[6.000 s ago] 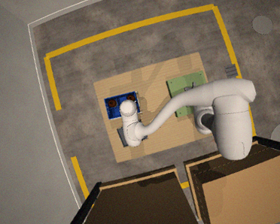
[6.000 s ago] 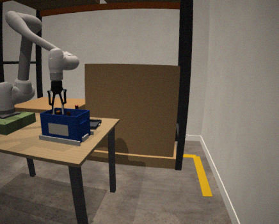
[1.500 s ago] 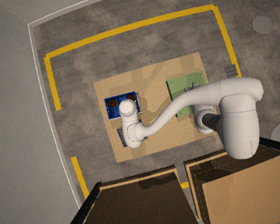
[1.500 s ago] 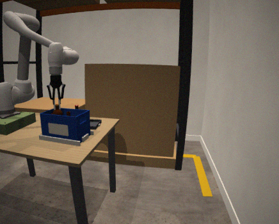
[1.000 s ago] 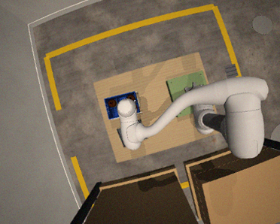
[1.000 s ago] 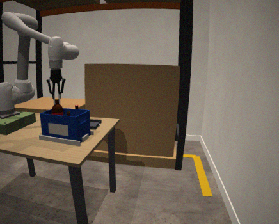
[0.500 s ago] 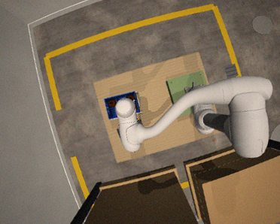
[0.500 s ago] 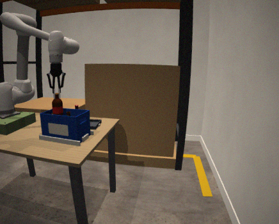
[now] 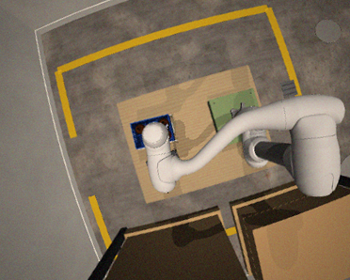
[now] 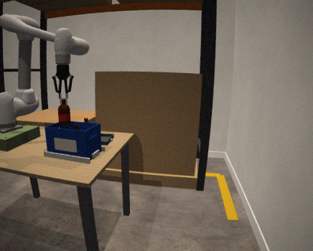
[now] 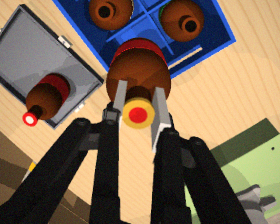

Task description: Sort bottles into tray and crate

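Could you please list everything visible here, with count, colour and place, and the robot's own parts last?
Table: one, light wood, dark legs, mid-floor.
Crate: one, blue, on the table.
Open bottles: two, brown, standing in the crate.
Capped bottle: one, brown, yellow cap with a red centre, held above the crate.
Tray: one, grey, beside the crate.
Second capped bottle: one, brown, standing on the tray.
Boxes: two, cardboard, beside the table.
Rack: one, black posts, over the boxes.
Floor tape: yellow, around the cell.
Base plate: one, green, on the table.
Arm: one, white.
Hand: one, black, shut on the capped bottle's neck.
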`<act>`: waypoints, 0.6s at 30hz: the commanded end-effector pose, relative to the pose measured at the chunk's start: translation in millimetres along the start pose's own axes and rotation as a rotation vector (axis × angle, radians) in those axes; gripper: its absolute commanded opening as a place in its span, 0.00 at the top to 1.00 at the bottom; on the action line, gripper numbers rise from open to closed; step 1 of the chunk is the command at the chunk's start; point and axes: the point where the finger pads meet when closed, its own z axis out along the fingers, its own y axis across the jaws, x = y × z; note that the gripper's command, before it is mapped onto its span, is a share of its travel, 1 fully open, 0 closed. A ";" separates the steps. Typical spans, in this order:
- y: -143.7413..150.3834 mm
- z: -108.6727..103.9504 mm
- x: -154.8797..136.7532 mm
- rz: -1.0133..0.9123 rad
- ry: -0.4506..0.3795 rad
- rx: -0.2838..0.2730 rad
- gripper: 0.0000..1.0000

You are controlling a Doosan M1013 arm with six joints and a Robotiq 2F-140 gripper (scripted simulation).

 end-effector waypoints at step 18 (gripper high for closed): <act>-3.7 -16.6 0.3 -0.002 0.004 0.003 1.00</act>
